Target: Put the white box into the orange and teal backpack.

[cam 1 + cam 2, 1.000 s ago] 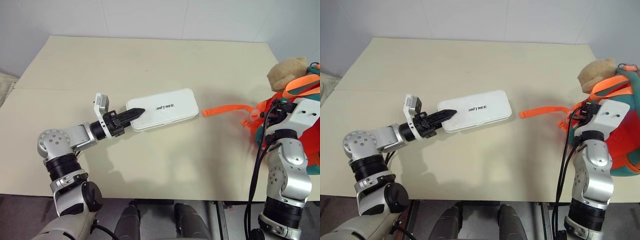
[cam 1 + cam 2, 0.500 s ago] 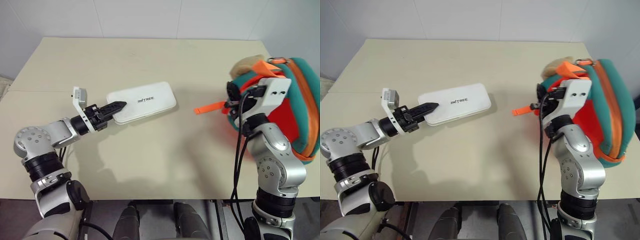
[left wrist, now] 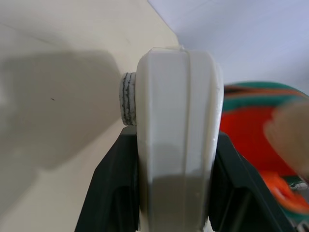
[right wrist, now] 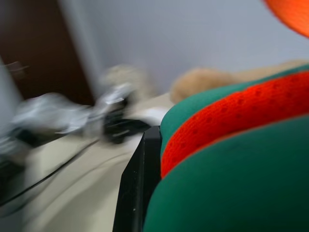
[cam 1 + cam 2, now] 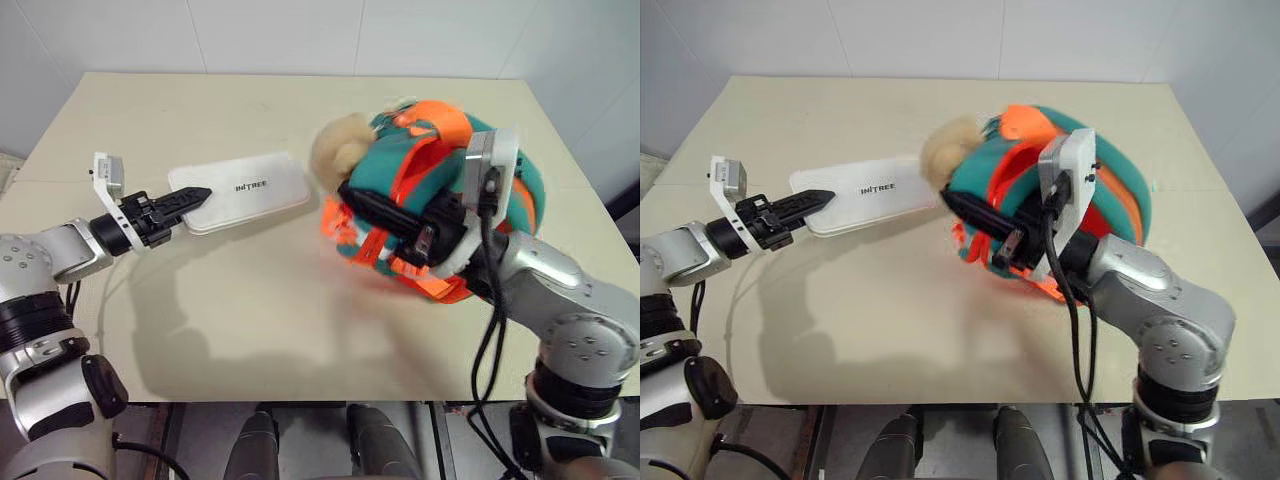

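Note:
The white box [image 5: 245,188] hangs lengthwise over the left half of the table, and my left gripper [image 5: 193,197] is shut on its left end. In the left wrist view that end [image 3: 176,135] sits clamped between the black fingers [image 3: 112,193], raised above its own shadow. The orange and teal backpack [image 5: 440,165] hangs over the table's middle, its tan plush bear [image 5: 335,150] close to the box's right end. My right gripper [image 5: 365,203] is shut on the backpack's fabric. The right wrist view has teal and orange cloth [image 4: 241,145] pressed against a black finger [image 4: 140,183].
The beige table [image 5: 300,320] has bare surface in front of the box and backpack. A white wall stands behind its far edge. Orange webbing [image 5: 345,225] dangles from the backpack's lower left side.
My right arm has swung the backpack from the table's right edge to its middle, up beside the box. The left gripper has carried the box leftward.

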You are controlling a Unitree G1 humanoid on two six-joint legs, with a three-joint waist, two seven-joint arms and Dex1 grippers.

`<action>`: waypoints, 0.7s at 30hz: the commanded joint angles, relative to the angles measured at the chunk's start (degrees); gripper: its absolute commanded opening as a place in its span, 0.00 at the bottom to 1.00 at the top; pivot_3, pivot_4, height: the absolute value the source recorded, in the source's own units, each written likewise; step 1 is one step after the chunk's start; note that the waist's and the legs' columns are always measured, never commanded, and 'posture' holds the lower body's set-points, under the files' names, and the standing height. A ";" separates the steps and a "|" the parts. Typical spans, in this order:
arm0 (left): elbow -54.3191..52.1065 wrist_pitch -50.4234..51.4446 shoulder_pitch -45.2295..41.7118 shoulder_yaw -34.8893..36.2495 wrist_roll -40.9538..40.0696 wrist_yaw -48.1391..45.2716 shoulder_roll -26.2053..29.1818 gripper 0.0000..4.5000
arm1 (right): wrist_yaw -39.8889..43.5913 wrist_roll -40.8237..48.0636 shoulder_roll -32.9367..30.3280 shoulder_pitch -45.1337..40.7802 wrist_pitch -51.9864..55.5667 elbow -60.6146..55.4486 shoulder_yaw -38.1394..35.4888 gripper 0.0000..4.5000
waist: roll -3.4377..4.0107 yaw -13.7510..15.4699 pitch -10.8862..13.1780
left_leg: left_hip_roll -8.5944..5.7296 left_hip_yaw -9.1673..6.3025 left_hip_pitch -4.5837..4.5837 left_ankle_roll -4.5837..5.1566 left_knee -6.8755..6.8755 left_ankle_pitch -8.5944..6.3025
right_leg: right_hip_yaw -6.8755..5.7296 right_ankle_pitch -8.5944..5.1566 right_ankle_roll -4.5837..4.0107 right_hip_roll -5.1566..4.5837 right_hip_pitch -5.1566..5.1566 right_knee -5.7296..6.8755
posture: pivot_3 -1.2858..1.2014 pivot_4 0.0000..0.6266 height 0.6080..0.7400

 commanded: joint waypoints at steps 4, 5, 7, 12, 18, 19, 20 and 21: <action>-0.05 -2.40 -1.04 -2.94 0.33 -6.06 4.50 0.29 | 13.50 6.79 -12.76 4.74 -0.57 -3.80 -2.67 0.00 | -0.02 0.17 0.01 | 0.00 0.00 -0.02 0.02 0.03 -0.06 | -0.02 -0.08 0.00 -0.01 0.01 -0.02 | 0.52 0.24 1.00; -0.04 -2.55 -0.98 -3.40 0.45 -6.89 5.23 0.29 | 15.72 6.51 -14.60 5.61 -0.95 -3.82 -2.80 0.00 | -0.03 0.19 0.01 | 0.00 0.01 -0.03 0.03 0.04 -0.06 | -0.02 -0.08 0.00 -0.01 0.00 -0.02 | 0.52 0.24 1.00; -0.03 -3.09 -0.86 -4.75 1.08 -9.03 7.44 0.29 | 22.29 4.74 -19.10 7.24 -1.47 -3.59 -3.15 0.00 | -0.04 0.12 0.02 | -0.01 0.01 -0.03 0.03 0.06 -0.07 | -0.02 -0.09 0.01 -0.01 0.00 -0.02 | 0.52 0.24 1.00; -0.34 -5.88 -0.52 -7.23 2.24 -13.75 11.80 0.29 | 32.92 -3.16 -24.13 9.48 -5.83 -1.28 -1.43 0.00 | -0.04 -0.02 0.02 | -0.01 0.02 -0.02 0.04 0.08 -0.07 | -0.02 -0.11 0.00 0.00 0.00 -0.01 | 0.52 0.24 1.00; -6.61 -13.83 3.75 -6.63 3.36 -19.26 14.85 0.29 | 42.97 -14.06 -24.96 13.83 -13.44 4.55 0.53 0.00 | -0.06 0.19 0.02 | -0.01 0.05 -0.03 0.02 0.09 -0.09 | -0.02 -0.12 -0.02 -0.02 0.01 -0.04 | 0.52 0.24 1.00; -8.56 -15.91 5.24 -5.81 3.10 -20.77 15.04 0.29 | 44.32 -16.09 -24.88 14.67 -14.88 5.71 1.11 0.00 | -0.07 0.22 0.02 | -0.01 0.05 -0.04 0.02 0.08 -0.10 | -0.02 -0.13 -0.02 -0.02 0.01 -0.06 | 0.52 0.24 1.00; -9.96 -17.31 6.43 -5.22 2.79 -21.74 15.12 0.29 | 45.26 -17.47 -24.75 15.32 -15.96 6.42 1.43 0.00 | -0.06 0.28 0.02 | 0.00 0.06 -0.03 0.02 0.07 -0.12 | -0.02 -0.13 -0.02 -0.02 0.01 -0.09 | 0.52 0.24 1.00; -12.33 -19.83 8.36 -4.02 2.41 -23.72 15.16 0.29 | 46.18 -18.96 -24.58 15.53 -16.90 7.53 2.18 0.00 | -0.06 0.27 0.02 | 0.00 0.06 -0.04 0.01 0.07 -0.13 | -0.02 -0.15 -0.02 -0.03 0.01 -0.07 | 0.52 0.24 1.00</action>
